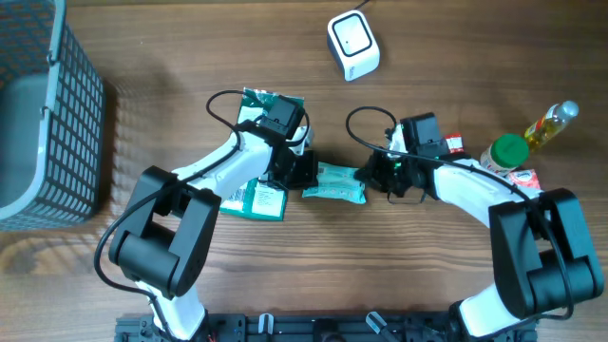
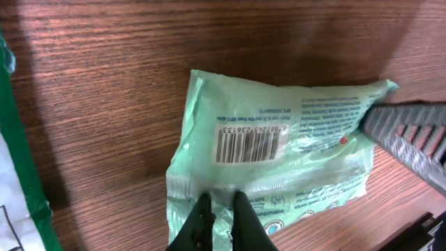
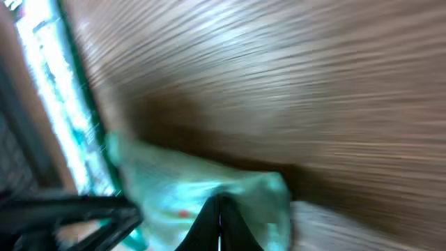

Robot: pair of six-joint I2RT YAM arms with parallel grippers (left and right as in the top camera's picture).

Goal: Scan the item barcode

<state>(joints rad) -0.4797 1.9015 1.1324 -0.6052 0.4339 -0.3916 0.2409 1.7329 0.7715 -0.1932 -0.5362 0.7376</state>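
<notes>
I hold the green packet [image 1: 334,183] at the middle of the table [image 1: 190,57], left gripper [image 2: 221,206] and right gripper [image 3: 219,206] each pinched shut on one end, so its barcode [image 2: 249,143] lies flat and faces up, ready, I judge, for the white scanner [image 1: 353,45] on the far side.

Overhead straight down, wrists close — sharing pouch [image 2: 279,157]

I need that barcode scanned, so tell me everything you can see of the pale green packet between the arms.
The pale green packet is a soft, crinkled, glossy plastic pouch with sealed ends. A black barcode on a white patch faces the left wrist camera, small dark print beside it. It spans the gap between the arms over the wooden table: the left claw is shut on one edge, the right claw on the opposite end. Whether it rests on the wood cannot be told.
</notes>
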